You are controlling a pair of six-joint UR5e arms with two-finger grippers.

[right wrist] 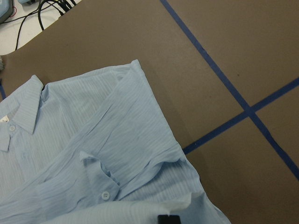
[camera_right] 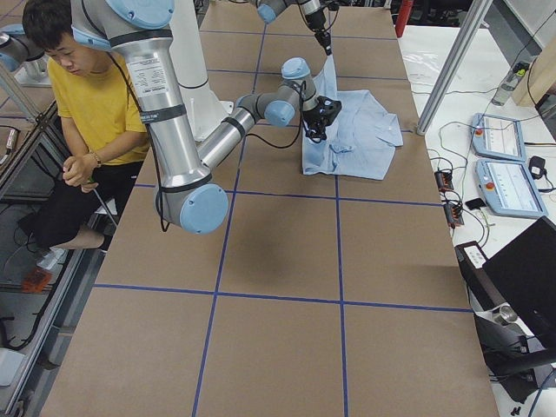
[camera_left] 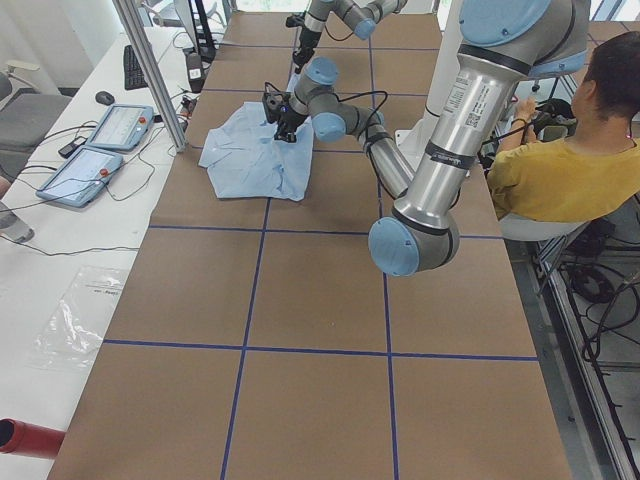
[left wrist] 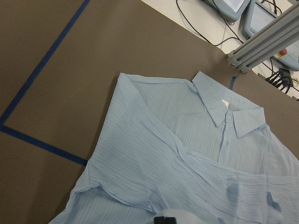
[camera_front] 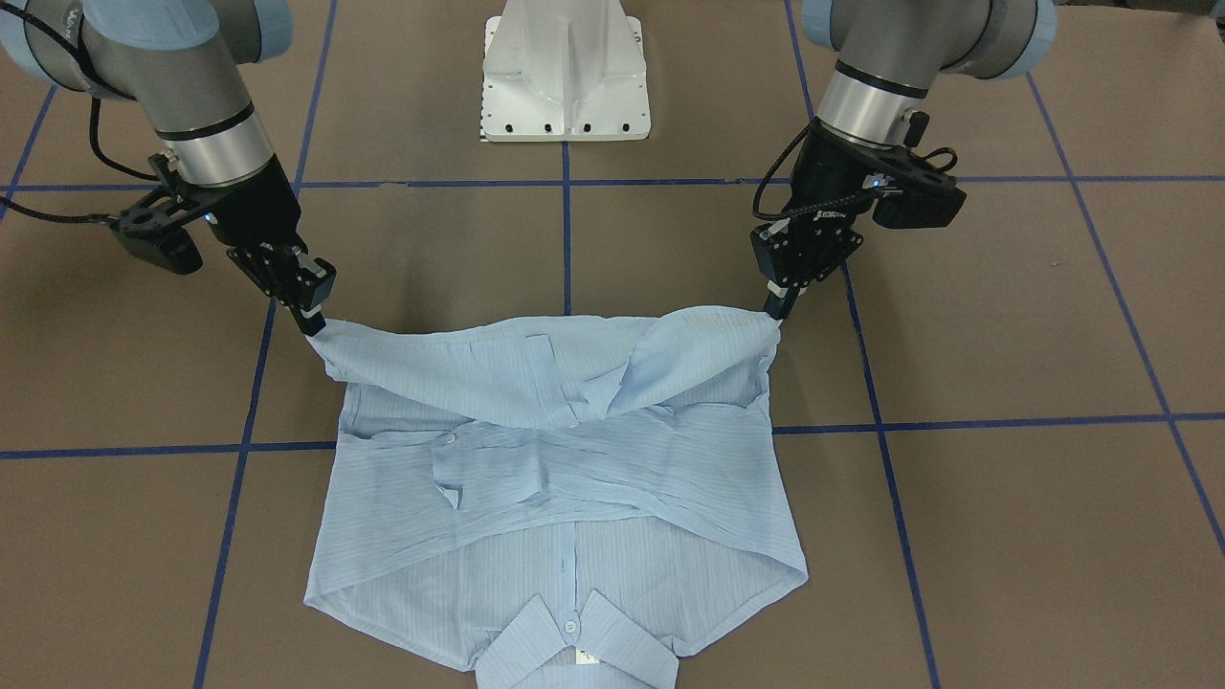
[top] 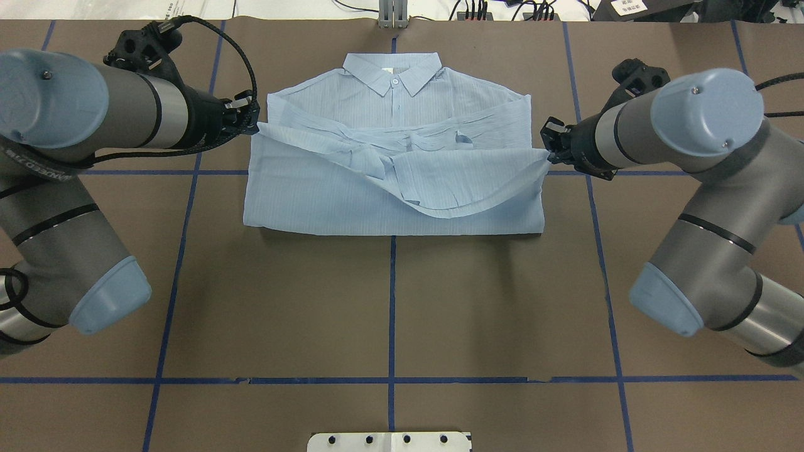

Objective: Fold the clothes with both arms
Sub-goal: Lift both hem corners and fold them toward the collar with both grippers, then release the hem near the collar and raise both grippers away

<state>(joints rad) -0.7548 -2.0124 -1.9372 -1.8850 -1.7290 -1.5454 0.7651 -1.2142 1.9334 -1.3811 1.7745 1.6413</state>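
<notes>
I have the shirt [top: 314,201] at the middle of the worktop's [top: 282,301] far edge, with its collar [top: 392,72] toward that edge and away from the robot's side. The left arm [top: 125,113] and right arm [top: 691,125] reach in from the two ends. The left jaws are pinched closed on one corner of the hem [top: 440,210] and the right jaws on the other. The hem is raised between them, above the sleeves [top: 377,141] crossed over the chest.

My main worry is the middle of that raised hem. It droops in a curve between the two grips, and if I lay it down like that I expect it to land crooked or tuck under itself. Pulling the arms apart to take up the slack could tug the thin cloth out of the jaws, since each holds only a small pinch at a corner. If one arm travels ahead of the other, the fold would skew. The crossed sleeves are loose and rumpled, so the passing hem might drag them out of place. I also judge the whole shirt could slide on the flat surface.

The cloth is light blue, finely striped and thin enough to wrinkle freely. The collar looks stiffer, and there are small white buttons [top: 395,81]. The worktop is matte brown, marked with blue tape lines [top: 391,301].
</notes>
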